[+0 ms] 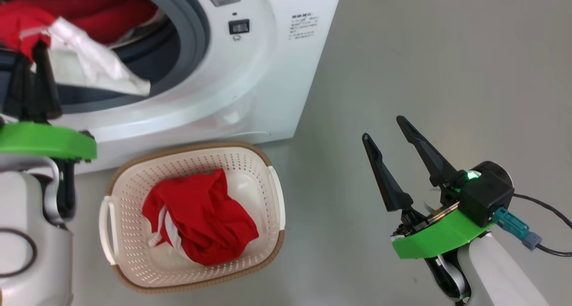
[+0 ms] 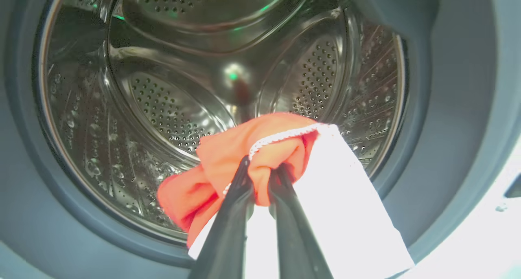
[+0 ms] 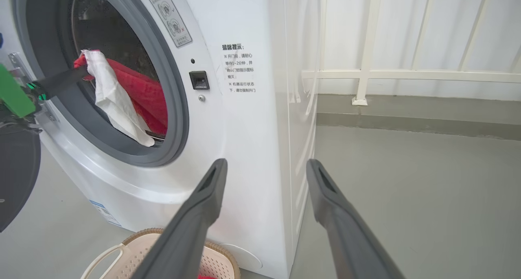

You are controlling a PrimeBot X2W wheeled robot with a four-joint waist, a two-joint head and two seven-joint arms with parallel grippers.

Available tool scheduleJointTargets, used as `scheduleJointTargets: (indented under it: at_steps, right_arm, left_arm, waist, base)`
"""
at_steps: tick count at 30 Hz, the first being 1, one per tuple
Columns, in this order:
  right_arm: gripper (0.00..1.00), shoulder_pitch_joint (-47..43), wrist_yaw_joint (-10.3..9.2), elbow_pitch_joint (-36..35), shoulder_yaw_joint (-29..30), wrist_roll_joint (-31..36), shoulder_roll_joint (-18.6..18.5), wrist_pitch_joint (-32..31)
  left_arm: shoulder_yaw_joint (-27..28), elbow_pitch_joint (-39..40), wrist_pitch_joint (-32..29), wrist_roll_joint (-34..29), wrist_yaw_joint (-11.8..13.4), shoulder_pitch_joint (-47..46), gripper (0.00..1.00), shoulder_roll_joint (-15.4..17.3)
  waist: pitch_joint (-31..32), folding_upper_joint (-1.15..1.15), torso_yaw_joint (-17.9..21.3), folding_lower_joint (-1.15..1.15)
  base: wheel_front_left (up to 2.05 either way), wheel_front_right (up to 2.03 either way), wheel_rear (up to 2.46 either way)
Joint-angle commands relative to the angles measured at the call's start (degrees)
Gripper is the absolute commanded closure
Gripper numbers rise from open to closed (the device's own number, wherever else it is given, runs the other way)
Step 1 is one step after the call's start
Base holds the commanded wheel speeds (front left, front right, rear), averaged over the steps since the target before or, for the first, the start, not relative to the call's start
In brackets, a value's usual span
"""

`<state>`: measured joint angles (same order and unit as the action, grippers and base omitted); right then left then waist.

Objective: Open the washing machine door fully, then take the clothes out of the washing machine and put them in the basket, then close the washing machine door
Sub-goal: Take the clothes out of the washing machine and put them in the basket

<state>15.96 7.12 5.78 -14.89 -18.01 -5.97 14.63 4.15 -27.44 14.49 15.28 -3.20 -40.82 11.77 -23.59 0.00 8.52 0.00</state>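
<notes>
Left tool [image 2: 262,169] is clamped tight on a red-and-white garment [image 2: 220,152] at the mouth of the washing machine [image 1: 268,73], upper left of the head frame. The garment's white part hangs down inside the grey rubber ring [image 1: 196,33]. Whether the red cloth [image 1: 103,11] behind it is the same piece, I cannot tell. Right tool [image 1: 382,127] hangs over the floor [image 1: 424,51] at lower right, fingers spread wide, holding nothing. At lower centre the basket [image 1: 129,199] sits on the floor just before the machine, one crumpled red piece [image 1: 201,216] inside.
</notes>
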Motion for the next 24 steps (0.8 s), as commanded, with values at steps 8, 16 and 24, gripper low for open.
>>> scheduleJointTargets:
  at_steps: [8, 16, 24]
  right_arm:
    - [0.0, -2.24, 0.36, -1.41, -0.3, 0.05, 0.15, 0.37]
    - [0.0, -3.21, 0.36, -1.3, -0.35, -0.09, 0.48, 0.37]
    - [0.0, -4.28, 0.36, -0.87, -0.79, -0.19, 0.25, 0.37]
  left_arm:
    - [2.44, 6.95, 0.51, -1.31, -0.85, 4.72, 1.0, 0.78]
    - [2.93, 17.47, 0.51, -1.29, -0.67, 11.68, 1.0, -1.89]
    - [1.6, 30.32, 0.24, -4.41, 2.0, 20.89, 1.0, -3.73]
  waist:
    - [4.1, 0.0, -1.68, 0.0]
    - [6.72, 0.0, -1.54, 0.0]
    - [9.39, 0.0, -1.48, 0.0]
  base:
    - [0.0, 0.0, 0.0]
    - [0.0, 0.0, 0.0]
    - [0.0, 0.0, 0.0]
